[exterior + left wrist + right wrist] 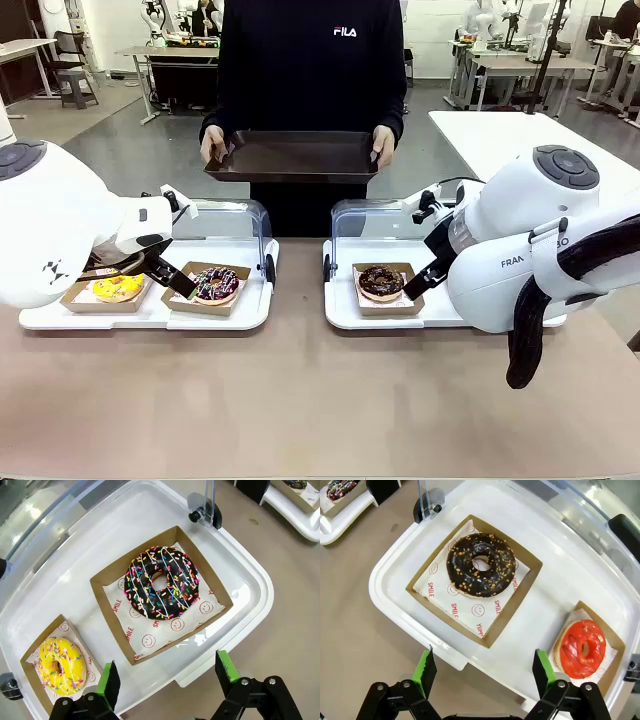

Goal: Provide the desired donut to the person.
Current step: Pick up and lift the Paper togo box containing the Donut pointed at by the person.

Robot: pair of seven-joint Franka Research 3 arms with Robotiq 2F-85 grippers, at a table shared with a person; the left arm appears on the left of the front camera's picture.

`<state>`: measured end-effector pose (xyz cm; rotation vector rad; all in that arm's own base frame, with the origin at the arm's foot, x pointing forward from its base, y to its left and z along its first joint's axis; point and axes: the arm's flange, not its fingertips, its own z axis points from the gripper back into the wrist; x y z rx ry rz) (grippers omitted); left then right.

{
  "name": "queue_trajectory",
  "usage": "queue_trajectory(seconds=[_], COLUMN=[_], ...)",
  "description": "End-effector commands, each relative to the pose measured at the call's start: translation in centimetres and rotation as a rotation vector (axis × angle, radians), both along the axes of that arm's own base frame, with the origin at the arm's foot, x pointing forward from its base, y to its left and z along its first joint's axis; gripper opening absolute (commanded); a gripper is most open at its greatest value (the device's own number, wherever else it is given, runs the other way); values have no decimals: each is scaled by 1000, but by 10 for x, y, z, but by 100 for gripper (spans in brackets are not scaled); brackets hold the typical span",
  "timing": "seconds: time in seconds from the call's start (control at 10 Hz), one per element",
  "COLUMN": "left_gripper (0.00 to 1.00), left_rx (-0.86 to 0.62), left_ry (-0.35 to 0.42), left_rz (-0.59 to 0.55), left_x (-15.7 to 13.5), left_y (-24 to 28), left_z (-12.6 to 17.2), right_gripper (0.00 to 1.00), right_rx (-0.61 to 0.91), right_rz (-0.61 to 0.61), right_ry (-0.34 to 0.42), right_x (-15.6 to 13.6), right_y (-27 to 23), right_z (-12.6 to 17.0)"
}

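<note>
Brown worktop stretches out in front of me, with two white trays on it. My left hand hangs over the front edge of the left tray. Its two fingers are spread wide apart and hold nothing. Just past them, a chocolate donut with rainbow sprinkles sits in a brown box. A yellow donut sits in its own box beside it.

My right hand hangs over the front edge of the right tray. It is spread wide too and grips nothing. A chocolate donut with nut bits lies in a box there. A red donut lies in another box near it.

Across the worktop stands the person in a black top. They hold a dark tray with both of their own hands. I cannot tell which donut they want.
</note>
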<state>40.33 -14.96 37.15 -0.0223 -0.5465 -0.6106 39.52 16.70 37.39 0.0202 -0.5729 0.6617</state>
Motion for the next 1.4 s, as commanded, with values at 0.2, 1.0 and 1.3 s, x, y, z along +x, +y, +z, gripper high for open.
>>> queue_trajectory(seconds=[0.2,1.0,1.3], left_gripper=[100,100,100], left_rx=[0,0,-6], left_ry=[0,0,7], left_rz=[0,0,-9], left_x=[0,0,-4], left_y=[0,0,19], left_z=[0,0,15], right_gripper=[100,100,100], right_rx=[0,0,6], right_rz=[0,0,46], right_ry=[0,0,-2], right_x=[0,0,-10], right_y=[0,0,-22], right_z=[0,0,22])
